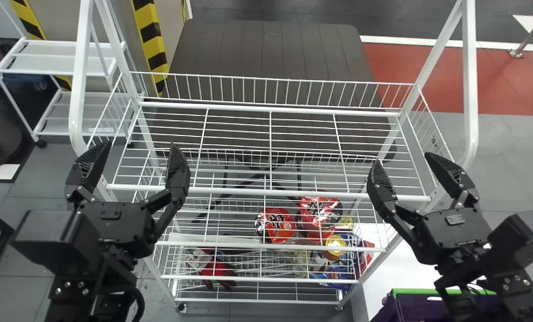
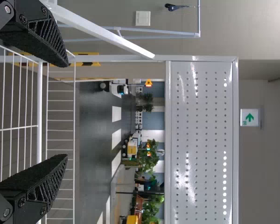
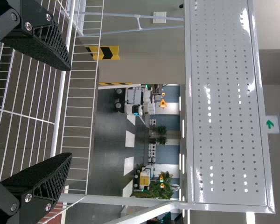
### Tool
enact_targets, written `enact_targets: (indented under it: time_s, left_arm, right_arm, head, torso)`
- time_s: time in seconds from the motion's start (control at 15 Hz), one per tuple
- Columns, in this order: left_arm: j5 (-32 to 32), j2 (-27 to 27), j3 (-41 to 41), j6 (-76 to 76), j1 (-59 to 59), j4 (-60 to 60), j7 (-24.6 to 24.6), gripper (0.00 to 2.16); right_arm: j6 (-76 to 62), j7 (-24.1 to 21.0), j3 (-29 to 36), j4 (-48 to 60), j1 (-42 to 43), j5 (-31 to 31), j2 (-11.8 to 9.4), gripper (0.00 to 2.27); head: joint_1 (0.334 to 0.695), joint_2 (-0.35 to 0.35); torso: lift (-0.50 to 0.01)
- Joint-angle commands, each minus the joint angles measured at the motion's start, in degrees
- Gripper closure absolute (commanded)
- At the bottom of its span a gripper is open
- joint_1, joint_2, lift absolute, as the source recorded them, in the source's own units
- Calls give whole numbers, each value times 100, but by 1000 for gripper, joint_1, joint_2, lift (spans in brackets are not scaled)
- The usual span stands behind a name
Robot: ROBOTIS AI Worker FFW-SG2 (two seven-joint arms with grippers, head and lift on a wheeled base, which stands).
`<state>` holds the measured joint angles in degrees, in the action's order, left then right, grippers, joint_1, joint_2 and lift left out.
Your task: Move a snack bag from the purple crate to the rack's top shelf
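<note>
From where I stood, the left gripper [image 1: 140, 144] and right gripper [image 1: 402, 158] hung by the front corners of the rack's [image 1: 470, 89] upper wire shelf [image 1: 266, 191], fingers spread, nothing between them. The snack bag was presumably down in the crate [image 1: 412, 291], beside the rack's right edge, though the right arm [image 1: 512, 286] over it made that hard to tell. A descent too close could knock the right post, and a bag pinched by one corner might slip or snag on the side wires [image 1: 437, 125].
</note>
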<state>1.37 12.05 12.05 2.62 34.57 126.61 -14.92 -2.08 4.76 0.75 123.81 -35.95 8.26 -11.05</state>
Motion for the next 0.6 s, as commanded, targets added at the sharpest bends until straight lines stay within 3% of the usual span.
enact_targets:
  time_s: [0.0, 0.13, 0.53]
  left_arm:
    - [65, -1, -45, -12, -3, -13, 16, 137]
    - [100, 8, -53, -12, -3, -13, 33, 137]
    - [144, 8, -80, -12, -12, -31, 130, 137]
  right_arm:
    - [345, -2, 13, 56, 62, 0, 7, 184]
    - [362, -195, -49, 91, 62, -79, 7, 184]
    - [310, -195, -101, 152, 62, -114, 7, 181]
  head:
    - [695, -59]
    - [695, -58]
    - [695, -50]
  torso:
    - [0]
    - [0]
    - [0]
